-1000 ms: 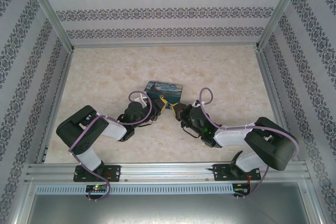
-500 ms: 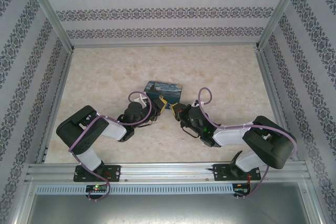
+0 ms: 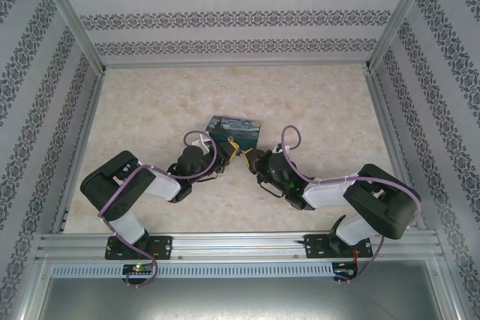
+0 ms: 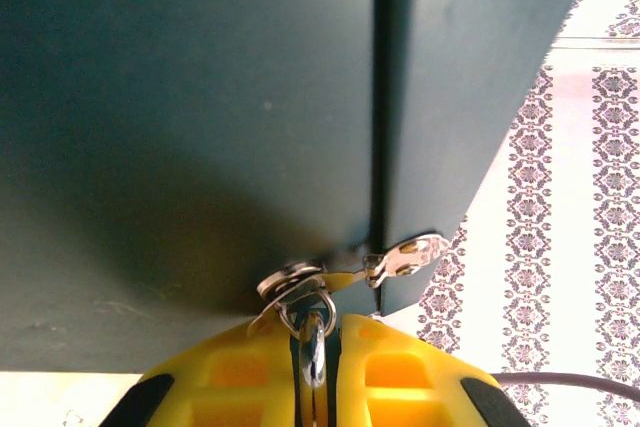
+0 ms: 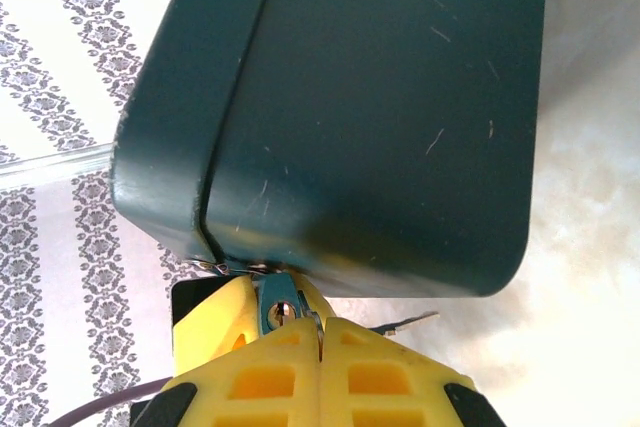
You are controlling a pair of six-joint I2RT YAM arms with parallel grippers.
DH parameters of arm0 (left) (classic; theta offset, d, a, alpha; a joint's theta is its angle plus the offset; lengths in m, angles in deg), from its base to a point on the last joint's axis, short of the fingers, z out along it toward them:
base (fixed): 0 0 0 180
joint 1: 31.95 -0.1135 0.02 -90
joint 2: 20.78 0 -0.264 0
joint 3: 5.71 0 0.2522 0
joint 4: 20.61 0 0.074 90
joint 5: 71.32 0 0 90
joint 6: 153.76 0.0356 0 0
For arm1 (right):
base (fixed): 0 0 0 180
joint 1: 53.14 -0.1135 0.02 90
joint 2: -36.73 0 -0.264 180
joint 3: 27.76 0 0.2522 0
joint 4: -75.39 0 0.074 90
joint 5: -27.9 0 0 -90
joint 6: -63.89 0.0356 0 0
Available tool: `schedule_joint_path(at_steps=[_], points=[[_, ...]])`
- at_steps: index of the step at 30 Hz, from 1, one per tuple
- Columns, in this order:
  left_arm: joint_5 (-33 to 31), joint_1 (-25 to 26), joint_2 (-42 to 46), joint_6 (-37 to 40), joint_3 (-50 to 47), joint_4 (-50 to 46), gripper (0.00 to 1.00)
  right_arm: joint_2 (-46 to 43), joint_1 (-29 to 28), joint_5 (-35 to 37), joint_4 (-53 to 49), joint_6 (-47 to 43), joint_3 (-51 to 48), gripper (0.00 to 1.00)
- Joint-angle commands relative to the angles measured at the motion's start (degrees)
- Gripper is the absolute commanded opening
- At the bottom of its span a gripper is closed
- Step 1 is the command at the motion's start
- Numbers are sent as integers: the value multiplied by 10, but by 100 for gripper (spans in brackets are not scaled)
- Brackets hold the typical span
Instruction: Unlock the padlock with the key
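Blue-bodied and tiny, the padlock point(image 5: 277, 305) hangs at the hasp point(image 4: 405, 257) of the box point(image 5: 380, 127), just beyond the fully closed right end effector point(image 5: 320, 327). The left end effector point(image 4: 313, 329) pinches its body. Likely light, rigid, slippery: hold the body's flat sides.

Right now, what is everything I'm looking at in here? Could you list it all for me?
box: one, blue and yellow painted top, dark teal sides, mid-table between the pincers
padlock: one, small, blue body with a silvery shackle, at the box's clasp
clasp: one, silvery, across the box's seam
table: one, beige marbled
walls: three, white with grey patterned stripes, around the table
left arm: one, black and white, purple cable, near edge
right arm: one, same colours, near edge
left pincer: one, yellow, shut on the padlock
right pincer: one, yellow, shut, tips at the padlock
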Motion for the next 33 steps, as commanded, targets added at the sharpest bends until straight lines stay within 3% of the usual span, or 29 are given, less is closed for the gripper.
schedule_joint_path(at_steps=[1, 10, 22, 33], points=[[7, 9, 6, -3, 1, 51, 0, 4, -8, -3, 25, -10, 10, 0], [7, 9, 6, 1, -3, 48, 0, -20, 1, 9, 4, -14, -3, 0], [22, 9, 19, -3, -9, 27, 0, -97, 21, -27, -138, -75, -2, 0], [23, 9, 29, -1, -7, 15, 0, -83, 25, -45, -138, -90, 17, 0]])
